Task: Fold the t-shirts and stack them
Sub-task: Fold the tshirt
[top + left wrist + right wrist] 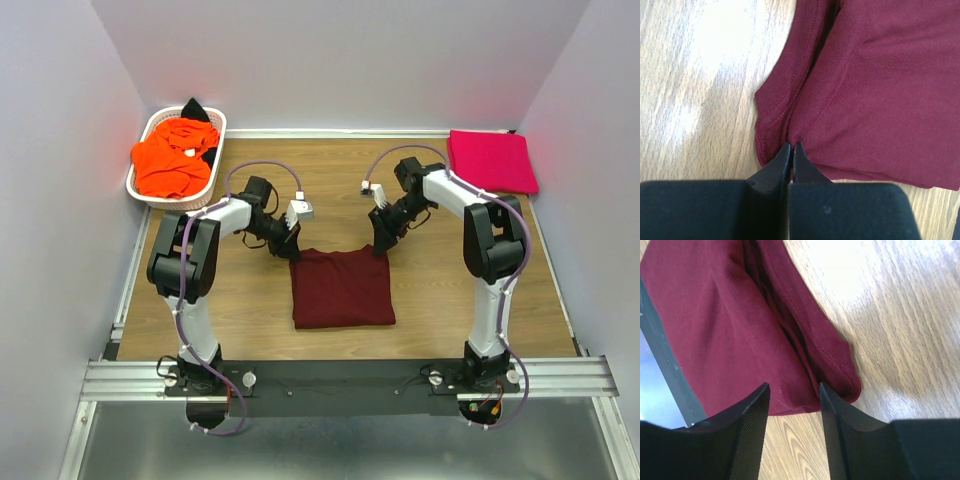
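Observation:
A dark maroon t-shirt [342, 288] lies folded into a rectangle in the middle of the table. My left gripper [292, 243] is at its far left corner. In the left wrist view the jaws [791, 146] are closed together, pinching the edge of the maroon cloth [875, 90]. My right gripper [381, 243] is at the far right corner. In the right wrist view it [792, 387] is open and empty, with the maroon shirt's edge [740, 330] just beyond its tips. A folded bright pink t-shirt [490, 160] lies at the back right.
A white lattice basket [150, 190] stands at the back left, holding a crumpled orange shirt [170, 160] and a black one [197, 110]. White walls close in the table on three sides. Bare wood lies around the maroon shirt.

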{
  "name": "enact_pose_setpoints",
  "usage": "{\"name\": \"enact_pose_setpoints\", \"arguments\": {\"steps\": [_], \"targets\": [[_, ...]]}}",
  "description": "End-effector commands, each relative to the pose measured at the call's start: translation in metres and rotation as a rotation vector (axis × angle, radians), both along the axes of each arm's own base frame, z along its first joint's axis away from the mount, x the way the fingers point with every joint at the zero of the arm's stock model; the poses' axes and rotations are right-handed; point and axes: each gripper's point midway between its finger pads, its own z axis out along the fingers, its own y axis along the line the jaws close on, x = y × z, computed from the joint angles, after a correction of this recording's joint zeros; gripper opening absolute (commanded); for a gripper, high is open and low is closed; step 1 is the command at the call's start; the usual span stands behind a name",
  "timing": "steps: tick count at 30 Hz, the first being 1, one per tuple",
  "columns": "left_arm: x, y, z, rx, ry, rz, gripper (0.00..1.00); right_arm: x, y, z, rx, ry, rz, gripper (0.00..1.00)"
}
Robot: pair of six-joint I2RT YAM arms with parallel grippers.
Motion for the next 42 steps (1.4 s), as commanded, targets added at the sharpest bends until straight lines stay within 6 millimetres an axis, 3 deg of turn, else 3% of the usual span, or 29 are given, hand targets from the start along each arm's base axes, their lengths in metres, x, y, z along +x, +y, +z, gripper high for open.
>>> {"name": "enact_pose_setpoints", "arguments": {"steps": [1,6,9,14,18,22,35,42], "targets": [[0.004,0.002,-0.009,0.038,-0.007,-0.010,0.03,-0.007,-0.005,-0.012,-0.033,0.032,0.019,0.50],[0.003,0.004,-0.014,0.054,-0.008,-0.008,0.01,-0.004,-0.004,-0.004,-0.023,0.016,0.018,0.30],[0.004,0.006,-0.017,0.070,-0.009,-0.004,0.00,0.001,-0.001,0.010,-0.013,-0.012,0.005,0.12],[0.006,0.008,-0.021,0.090,-0.016,0.000,0.00,0.010,0.001,0.035,0.005,-0.079,-0.006,0.01],[0.010,0.009,-0.023,0.098,-0.021,0.001,0.00,0.013,0.001,0.045,0.003,-0.106,-0.011,0.01],[0.011,0.009,-0.024,0.099,-0.023,-0.002,0.00,0.013,-0.003,0.038,-0.028,-0.086,-0.017,0.32],[0.011,0.009,-0.023,0.102,-0.026,-0.006,0.00,0.015,-0.015,0.001,-0.132,-0.052,-0.036,0.38],[0.012,0.008,-0.023,0.106,-0.027,-0.009,0.00,0.019,-0.007,-0.009,-0.125,-0.039,-0.047,0.38]]}}
